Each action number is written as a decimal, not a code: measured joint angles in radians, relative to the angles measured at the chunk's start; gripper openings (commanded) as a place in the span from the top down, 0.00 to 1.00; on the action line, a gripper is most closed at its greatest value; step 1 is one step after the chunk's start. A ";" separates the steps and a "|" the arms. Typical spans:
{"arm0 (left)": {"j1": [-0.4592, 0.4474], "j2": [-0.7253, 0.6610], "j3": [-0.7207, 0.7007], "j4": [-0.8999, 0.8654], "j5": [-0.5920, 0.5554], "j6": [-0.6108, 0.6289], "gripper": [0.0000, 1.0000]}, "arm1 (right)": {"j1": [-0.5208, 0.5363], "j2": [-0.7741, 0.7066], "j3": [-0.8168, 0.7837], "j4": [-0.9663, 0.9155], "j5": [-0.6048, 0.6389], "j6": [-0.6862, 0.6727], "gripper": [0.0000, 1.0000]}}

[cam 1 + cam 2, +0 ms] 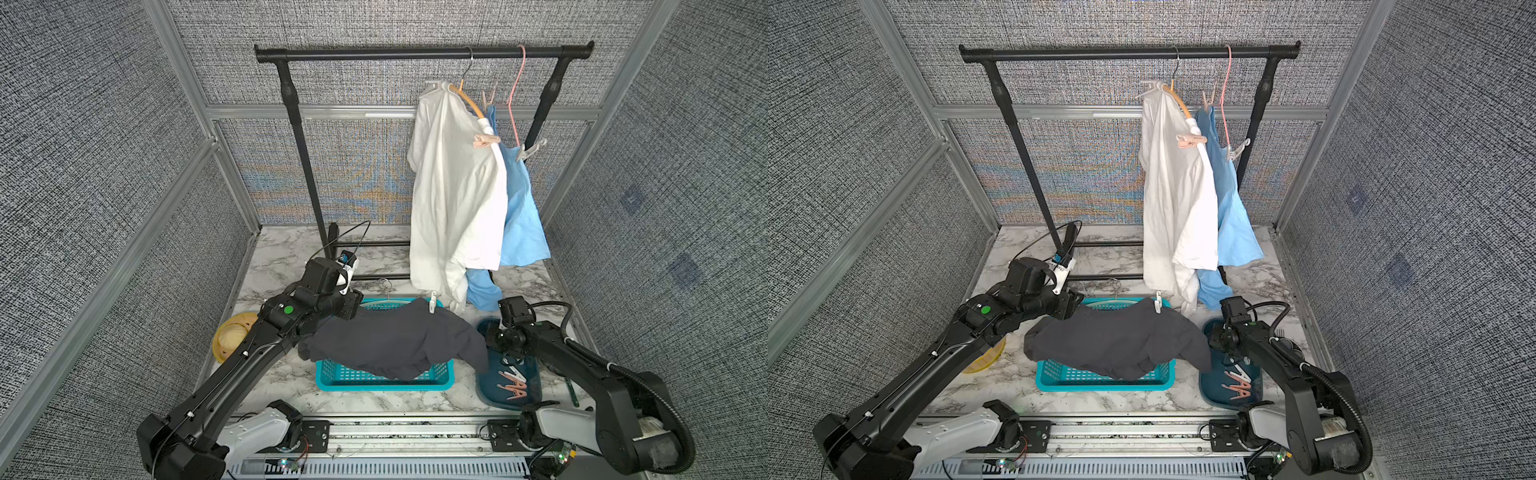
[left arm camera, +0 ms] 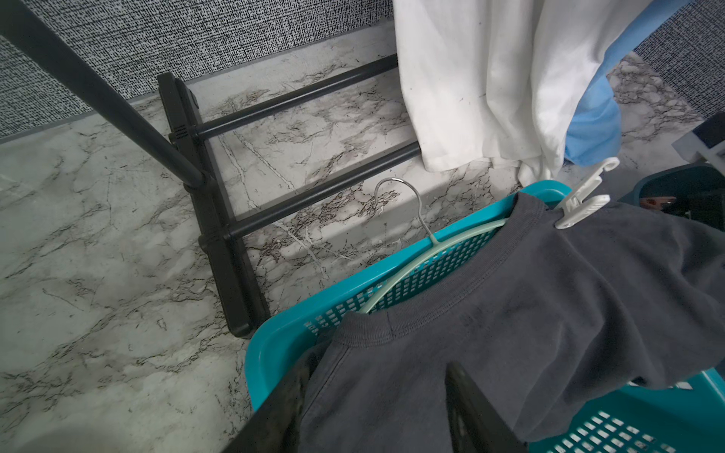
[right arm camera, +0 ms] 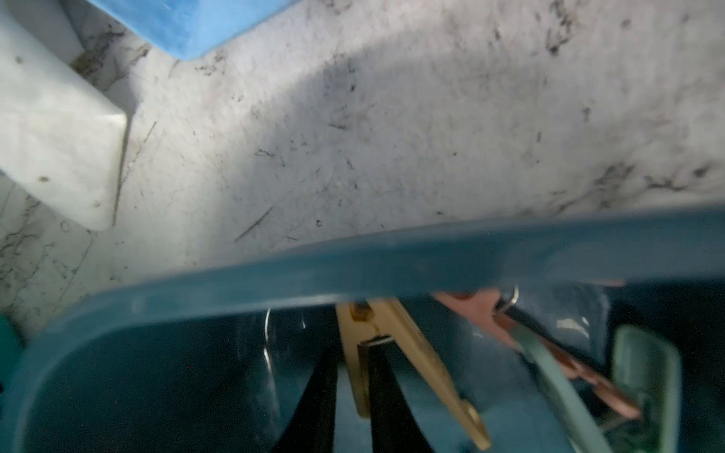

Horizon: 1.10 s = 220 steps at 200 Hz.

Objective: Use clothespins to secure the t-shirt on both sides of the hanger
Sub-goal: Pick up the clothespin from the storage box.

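Note:
A dark grey t-shirt [image 1: 395,345] lies draped over a teal basket [image 1: 374,380] on a pale green hanger [image 2: 412,266]. One white clothespin [image 1: 432,301] is clipped on its right shoulder. My left gripper [image 2: 378,362] is at the left shoulder, with the cloth below its parted fingers. Several pink and white clothespins [image 1: 513,384] lie in a dark blue tray [image 1: 484,390]. My right gripper [image 3: 351,353] reaches into that tray. Its fingers pinch one leg of a beige clothespin [image 3: 416,353].
A black rack [image 1: 415,52] stands at the back; its base bars [image 2: 219,219] lie just behind the basket. A white shirt [image 1: 453,187] and a blue one [image 1: 523,216] hang from it, pinned on hangers. A yellow dish [image 1: 232,336] sits under my left arm.

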 measured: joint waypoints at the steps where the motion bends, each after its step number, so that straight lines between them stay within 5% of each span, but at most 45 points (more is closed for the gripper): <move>1: 0.000 0.000 0.000 0.000 0.000 0.000 0.43 | 0.000 0.002 0.001 0.000 -0.001 0.000 0.83; 35: 0.000 -0.021 0.000 -0.007 -0.001 -0.011 0.43 | 0.023 0.021 0.021 -0.006 -0.018 -0.012 1.00; 148: 0.000 -0.084 0.062 -0.041 -0.013 -0.008 0.44 | 0.038 -0.458 0.045 -0.147 0.004 -0.115 1.00; 186: 0.000 -0.108 0.077 -0.044 0.095 0.025 0.45 | 0.107 -0.654 0.136 -0.182 0.001 -0.259 1.00; 220: -0.007 -0.093 0.079 -0.029 0.269 0.048 0.46 | 0.304 -0.707 0.196 -0.181 -0.020 -0.460 1.00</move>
